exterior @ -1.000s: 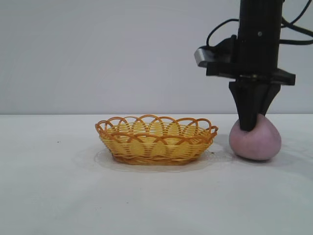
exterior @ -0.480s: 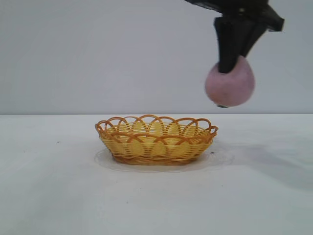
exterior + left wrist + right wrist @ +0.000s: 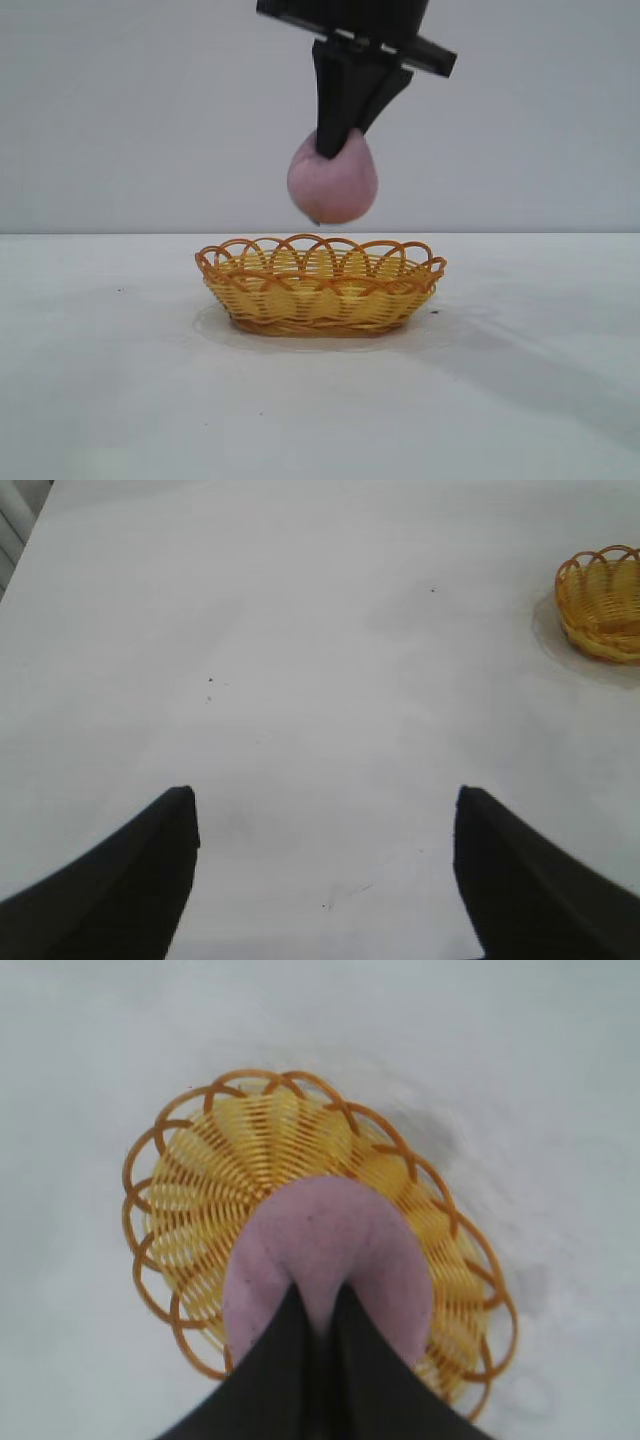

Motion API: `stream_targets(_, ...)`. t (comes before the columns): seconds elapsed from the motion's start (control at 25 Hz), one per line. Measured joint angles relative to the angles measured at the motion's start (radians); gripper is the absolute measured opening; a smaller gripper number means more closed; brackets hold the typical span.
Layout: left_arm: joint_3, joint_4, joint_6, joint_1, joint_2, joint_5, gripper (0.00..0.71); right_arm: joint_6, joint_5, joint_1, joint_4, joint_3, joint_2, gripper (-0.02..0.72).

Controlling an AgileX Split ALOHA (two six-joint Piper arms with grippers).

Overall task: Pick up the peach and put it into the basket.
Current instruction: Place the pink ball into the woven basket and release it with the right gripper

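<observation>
Our left gripper (image 3: 320,880) hangs spread wide over the bare white table (image 3: 300,680). The woven oval basket (image 3: 320,285) lies lengthwise across the exterior view; above it our right gripper (image 3: 338,150) pinches the matte, rounded peach (image 3: 332,185), narrow end up.

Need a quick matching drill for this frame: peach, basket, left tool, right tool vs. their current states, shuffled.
Column 1:
1. peach
2. basket
3. left tool
4. right tool

Column 2:
A. open over bare table, off to the basket's side
B. shut on the fruit, above the basket
C. resting on the table with nothing inside
D. held in the air, clear of the orange rim

Pairs: 1-D, 2-C, 3-A, 4-B
</observation>
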Motion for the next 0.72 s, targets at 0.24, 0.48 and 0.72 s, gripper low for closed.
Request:
stream_targets(0.24, 0.000, 0.000, 0.000, 0.000, 0.000, 0.000, 0.465, 0.000, -0.033, 0.000, 0.014, 0.000, 0.075, 0.000)
stream_targets(0.48, 0.000, 0.000, 0.000, 0.000, 0.000, 0.000, 0.465, 0.000, -0.058, 0.000, 0.047, 0.000, 0.114, 0.143)
stream_targets(0.72, 0.000, 0.000, 0.000, 0.000, 0.000, 0.000, 0.465, 0.000, -0.070, 0.000, 0.060, 0.000, 0.116, 0.363)
